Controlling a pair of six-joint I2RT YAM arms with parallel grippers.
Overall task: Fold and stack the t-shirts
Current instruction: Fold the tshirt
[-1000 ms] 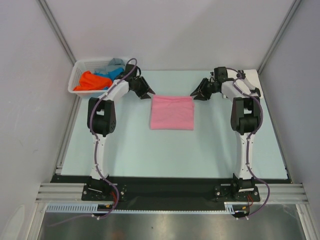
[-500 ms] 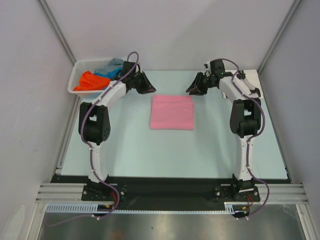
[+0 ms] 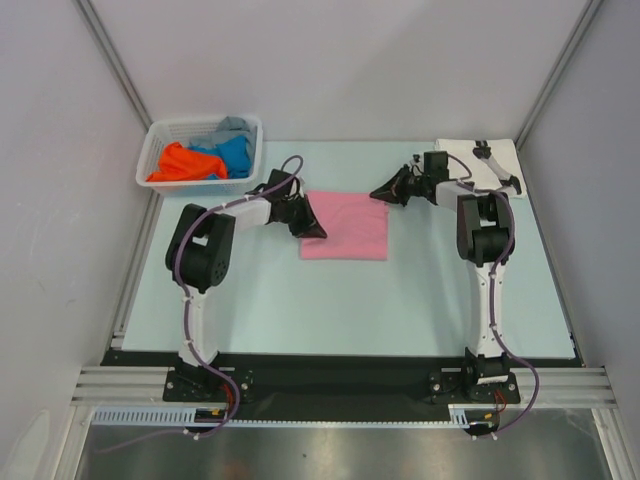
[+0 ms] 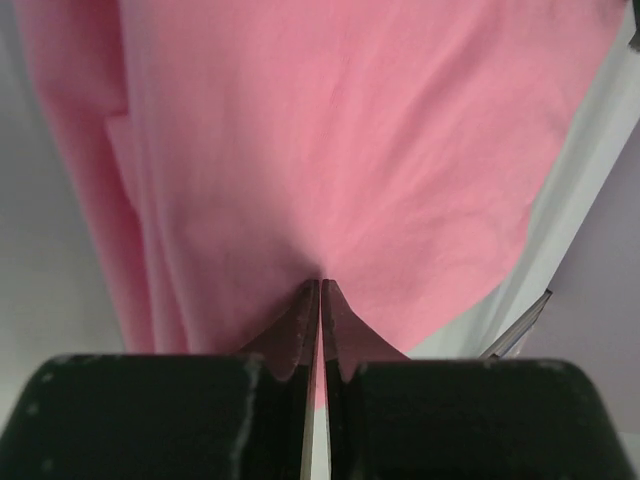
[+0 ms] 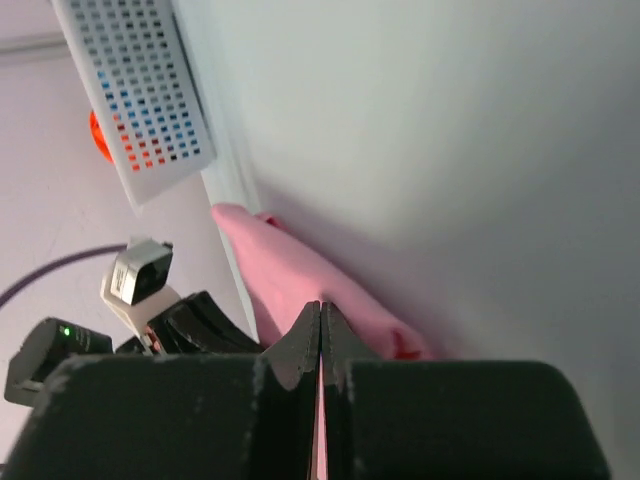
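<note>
The pink t-shirt (image 3: pixel 350 225) lies folded into a rectangle in the middle of the table. My left gripper (image 3: pixel 318 232) is shut, its tips resting on the shirt's left edge. In the left wrist view the closed tips (image 4: pixel 320 283) press on the pink cloth (image 4: pixel 330 130), and creases run toward them. My right gripper (image 3: pixel 376 194) is shut at the shirt's far right corner. In the right wrist view its tips (image 5: pixel 320 303) touch the edge of the pink cloth (image 5: pixel 285 262).
A white lattice basket (image 3: pixel 160 130) at the far left holds an orange shirt (image 3: pixel 180 162), a blue one (image 3: pixel 232 155) and a grey one (image 3: pixel 232 126). A white shirt with black print (image 3: pixel 480 158) lies flat at the far right corner. The basket also shows in the right wrist view (image 5: pixel 140 80).
Both grippers left the shirt's far corners and lifted back. The left one then came down onto the shirt's left edge, and the right one returned low to the far right corner.
</note>
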